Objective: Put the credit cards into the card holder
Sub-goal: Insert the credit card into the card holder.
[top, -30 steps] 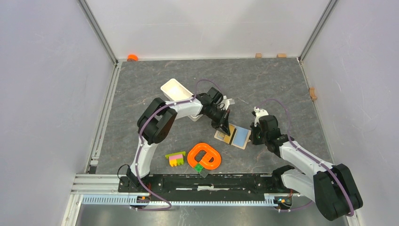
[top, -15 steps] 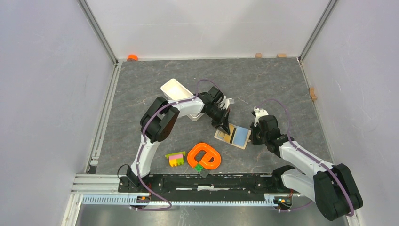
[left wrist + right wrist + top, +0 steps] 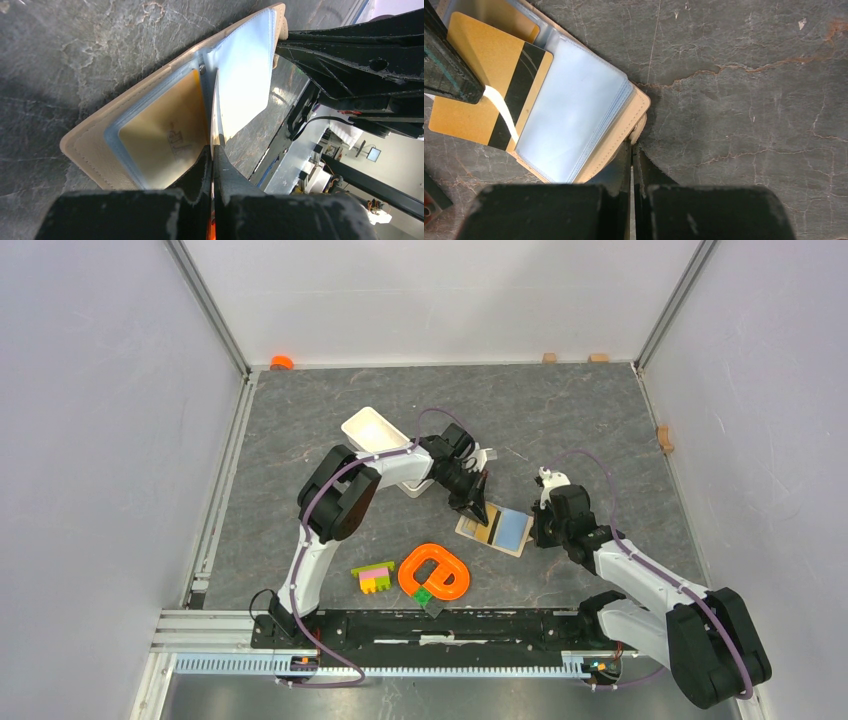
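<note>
The beige card holder lies open on the table's middle. My left gripper is shut on the orange-gold credit card, tilted over the holder's left half. In the left wrist view the card shows edge-on between the shut fingers, at the fold of the holder. My right gripper is shut on the clasp tab at the holder's right edge. Light blue shows under the clear sleeves of the right half; a gold face fills the left sleeve.
A white tray stands behind the left arm. Near the front lie an orange ring toy, stacked toy bricks and a small green block. An orange cap and wooden blocks sit by the walls.
The left arm's elbow has shifted slightly right and the card's tilt changed a little. The right arm and the card holder have stayed put. Both grips hold.
</note>
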Robot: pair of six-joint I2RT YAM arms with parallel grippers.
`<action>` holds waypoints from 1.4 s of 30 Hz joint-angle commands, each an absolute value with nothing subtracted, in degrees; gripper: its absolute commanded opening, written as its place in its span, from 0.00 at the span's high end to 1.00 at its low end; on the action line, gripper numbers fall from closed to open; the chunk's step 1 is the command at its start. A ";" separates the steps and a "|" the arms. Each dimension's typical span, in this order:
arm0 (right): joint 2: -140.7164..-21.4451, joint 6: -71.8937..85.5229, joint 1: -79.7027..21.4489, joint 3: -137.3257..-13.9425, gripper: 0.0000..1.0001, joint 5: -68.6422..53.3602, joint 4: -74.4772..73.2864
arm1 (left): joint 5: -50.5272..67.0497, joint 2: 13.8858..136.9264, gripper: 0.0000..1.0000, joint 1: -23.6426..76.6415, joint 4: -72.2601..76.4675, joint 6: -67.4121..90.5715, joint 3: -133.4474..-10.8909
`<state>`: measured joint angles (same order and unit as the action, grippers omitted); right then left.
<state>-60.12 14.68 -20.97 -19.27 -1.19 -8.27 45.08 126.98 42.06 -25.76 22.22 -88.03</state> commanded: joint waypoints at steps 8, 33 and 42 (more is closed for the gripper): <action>-60.91 14.01 -21.70 -19.84 1.00 -0.62 -10.20 | 41.26 127.97 0.98 40.52 -26.81 20.73 -88.90; -61.27 14.37 -22.24 -19.98 1.00 -0.35 -10.21 | 42.89 131.02 0.98 41.57 -19.49 25.87 -87.65; -61.31 14.43 -22.57 -19.99 1.00 -0.35 -10.22 | 43.67 131.79 0.98 41.83 -17.20 27.60 -87.30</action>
